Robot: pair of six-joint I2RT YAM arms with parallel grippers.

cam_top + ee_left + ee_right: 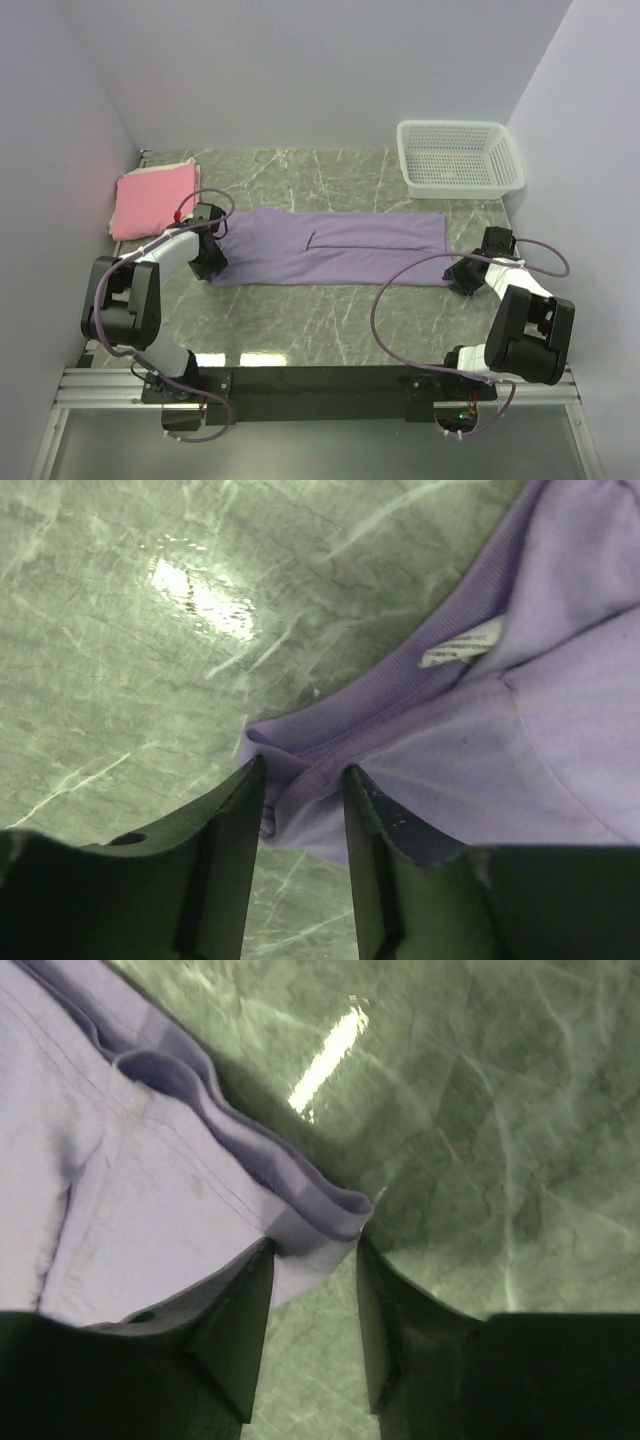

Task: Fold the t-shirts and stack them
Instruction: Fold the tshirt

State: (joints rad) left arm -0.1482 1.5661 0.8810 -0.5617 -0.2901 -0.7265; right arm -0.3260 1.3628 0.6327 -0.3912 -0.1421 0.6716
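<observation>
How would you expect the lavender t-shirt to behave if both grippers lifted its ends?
Probably floppy: the lavender t-shirt bunches softly in the left gripper. Likely to sag midway, as thin cloth spans to the right gripper.

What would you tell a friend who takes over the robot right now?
Left claw: closing on the collar-end corner of the soft lavender-purple cloth t-shirt.
Right claw: closing on its hem-end corner.
The lavender shirt lies as a long narrow band across the green marble-look table. The folded pink cloth t-shirt sits at the far left.
Done: pink one looks folded; lavender one folded lengthwise.
Left: fold the lavender band short, then stack it with the pink one.
</observation>
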